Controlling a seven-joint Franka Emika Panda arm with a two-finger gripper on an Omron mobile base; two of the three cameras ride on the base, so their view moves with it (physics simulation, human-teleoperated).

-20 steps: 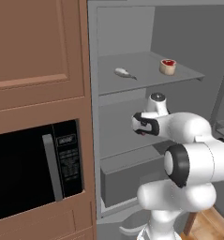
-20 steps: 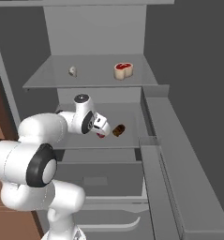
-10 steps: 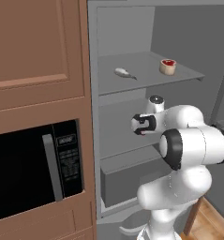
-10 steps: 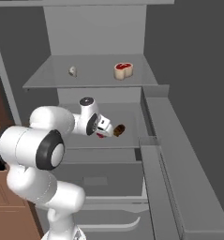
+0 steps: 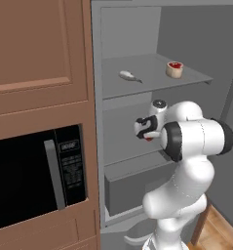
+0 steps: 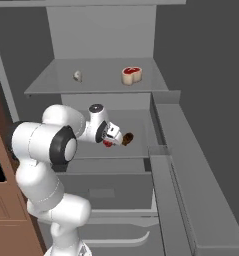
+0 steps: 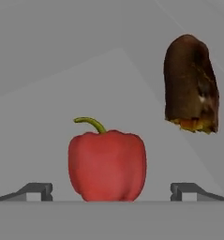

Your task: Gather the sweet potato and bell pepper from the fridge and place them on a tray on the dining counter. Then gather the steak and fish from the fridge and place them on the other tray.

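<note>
On the fridge's middle shelf stands a red bell pepper (image 7: 107,165) with a green stem, and a dark brown sweet potato (image 7: 190,84) lies beyond it to the right. My gripper (image 7: 111,191) is open, level with the pepper, which sits just ahead between the two fingertips without touching them. From the base, the gripper (image 6: 112,137) reaches into the middle shelf beside the pepper (image 6: 107,144) and sweet potato (image 6: 127,138). On the shelf above lie the steak (image 6: 131,75) and the pale fish (image 6: 77,75), also seen as steak (image 5: 174,69) and fish (image 5: 128,75).
A wood cabinet (image 5: 37,49) with a built-in microwave (image 5: 35,180) flanks the fridge on the left. The open fridge door (image 6: 191,170) with its shelf rail runs along the right. A closed grey drawer (image 5: 137,188) sits under the middle shelf.
The arm's shoulder and elbow have swung across in front of the fridge while the hand stayed at the middle shelf near the pepper. The jaws remain open.
</note>
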